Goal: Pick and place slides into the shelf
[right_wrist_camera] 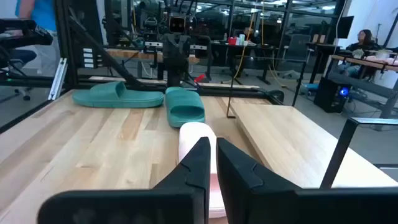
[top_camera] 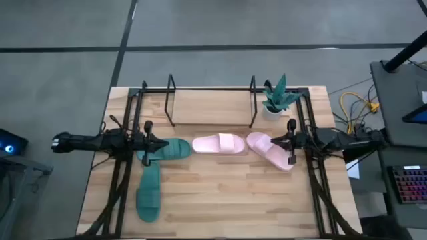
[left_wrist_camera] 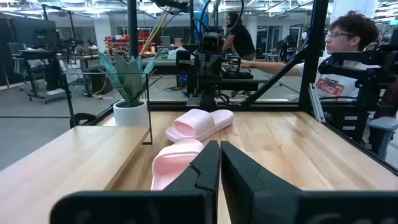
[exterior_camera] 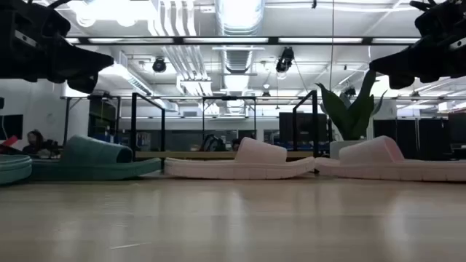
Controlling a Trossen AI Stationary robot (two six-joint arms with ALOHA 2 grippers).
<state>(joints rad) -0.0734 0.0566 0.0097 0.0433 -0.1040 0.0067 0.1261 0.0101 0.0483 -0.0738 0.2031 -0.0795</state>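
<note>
High view gives you the count: zero of four slides racked. The low black thin-rod shelf (top_camera: 212, 100) over its light wooden board sits bare, well beyond both sets of jaws, toward the far table edge.

All four rubbery open-toe slides are on the light wooden table (top_camera: 227, 207):
- dark green wide-strap slide (top_camera: 170, 149): lying crosswise, just ahead of the left gripper (top_camera: 148, 142) fingertips.
- second dark green slide (top_camera: 149, 193): lying lengthwise, off to the side of the left jaws toward the near table edge, apart from them.
- pale pink wide-strap slide (top_camera: 219, 144): mid-table, between the two grippers, close to neither.
- second pale pink slide (top_camera: 270, 151): angled, right under or just ahead of the right gripper (top_camera: 291, 141).

Jaws: left wrist view shows the left fingers nearly together, only a thin slit, gripping nothing. Right wrist view shows the same for the right gripper, narrow slit, empty, with a pink slide just past the tips.

Both arms look parked above the table, level with each other; low view shows them hanging high, clear of the slides.

A small potted green plant in a white pot (top_camera: 276, 100) stands just beside the shelf's right end, so watch it when you place on that side.

My read: nothing has started. All four picks and placements are left.
</note>
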